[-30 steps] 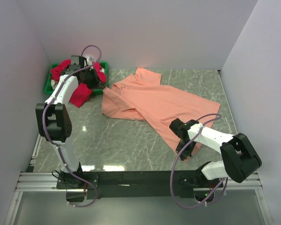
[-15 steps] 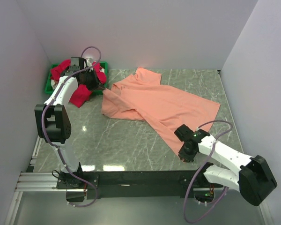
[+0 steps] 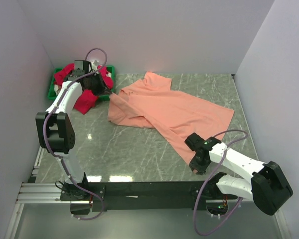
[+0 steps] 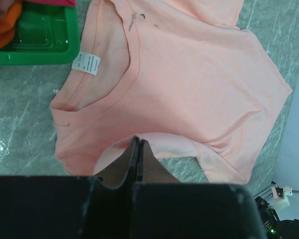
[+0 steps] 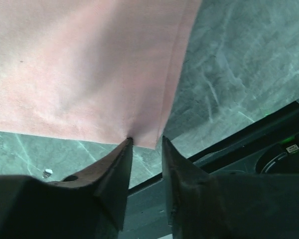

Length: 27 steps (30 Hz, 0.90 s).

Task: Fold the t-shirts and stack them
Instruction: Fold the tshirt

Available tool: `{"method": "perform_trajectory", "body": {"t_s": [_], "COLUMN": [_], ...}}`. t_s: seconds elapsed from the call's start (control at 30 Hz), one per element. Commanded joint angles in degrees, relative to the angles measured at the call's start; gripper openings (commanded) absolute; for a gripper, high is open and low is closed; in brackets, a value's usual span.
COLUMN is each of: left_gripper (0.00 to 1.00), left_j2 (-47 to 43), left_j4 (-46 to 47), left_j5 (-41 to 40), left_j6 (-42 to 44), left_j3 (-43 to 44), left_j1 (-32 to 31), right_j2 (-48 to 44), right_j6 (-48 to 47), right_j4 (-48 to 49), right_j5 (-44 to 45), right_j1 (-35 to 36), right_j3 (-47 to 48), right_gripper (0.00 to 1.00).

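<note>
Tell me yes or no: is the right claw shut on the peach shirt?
No, the right claw has jaws apart, with a corner of the peach shirt at their tips.

Tabletop lies bare near-left; salmon t-shirt (spread wide) covers centre-right.

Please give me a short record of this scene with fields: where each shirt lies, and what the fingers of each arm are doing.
salmon t-shirt: spread unfolded on the table, collar end toward the green bin
crimson t-shirts: heaped in and over the green bin, far left corner
left gripper: fingers shut, pinching a raised fold of the salmon t-shirt near its collar
right gripper: fingers open, one on each side of the shirt's near hem corner, not gripping it
stack: none yet
</note>
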Motion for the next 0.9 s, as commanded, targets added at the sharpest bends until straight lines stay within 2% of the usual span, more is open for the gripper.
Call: {"method": "perform_trajectory", "body": {"t_s": [0.0, 0.3, 0.67, 0.87], "left_gripper": [0.00, 0.01, 0.01, 0.01], "left_j2": [-3.80, -4.50, -12.66, -19.69], "left_j4": [1.69, 2.13, 2.48, 2.04], "left_j5": [0.83, 1.18, -0.58, -0.14], "left_j6": [0.18, 0.18, 1.32, 1.41], "left_j3": [0.75, -0.47, -10.30, -18.56], "left_j1": [-0.04, 0.04, -0.04, -0.22], "right_j2": [1.86, 1.07, -3.93, -7.45], "right_j6": [1.58, 0.45, -4.48, -5.27], "right_j4": [2.27, 2.19, -8.00, -17.76], "right_j5": [4.32, 3.27, -4.29, -3.68], "right_j1": [0.37, 0.37, 0.46, 0.46], "right_j3": [-1.04, -1.40, 3.96, 9.14], "right_gripper": [0.34, 0.00, 0.00, 0.00]}}
